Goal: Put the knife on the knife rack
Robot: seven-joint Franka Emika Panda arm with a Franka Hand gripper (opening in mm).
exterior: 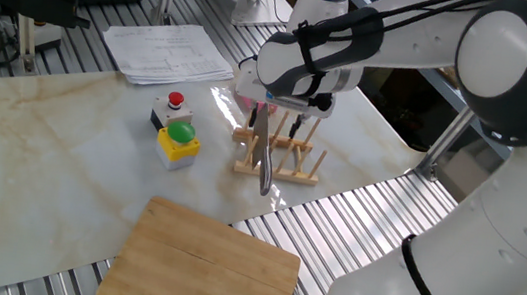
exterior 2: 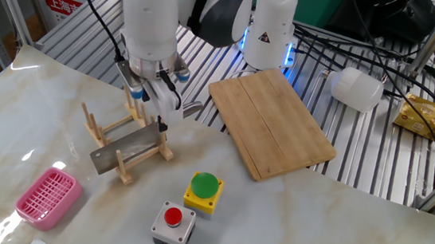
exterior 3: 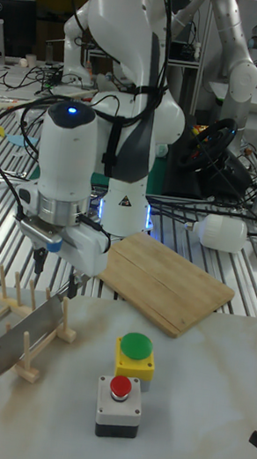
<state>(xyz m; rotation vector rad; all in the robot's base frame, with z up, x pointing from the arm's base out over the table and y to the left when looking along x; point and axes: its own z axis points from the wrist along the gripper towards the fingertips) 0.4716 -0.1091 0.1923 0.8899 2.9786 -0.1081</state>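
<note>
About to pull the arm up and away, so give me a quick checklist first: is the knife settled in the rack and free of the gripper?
1. Knife in the rack, blade between the pegs: ok.
2. Gripper open: ok.
3. Fingers off the knife handle: ok.
4. Rack flat on the table: ok.
5. Knife leaning but steady: cannot tell.
6. Cutting board and button boxes away from the arm: ok.
</note>
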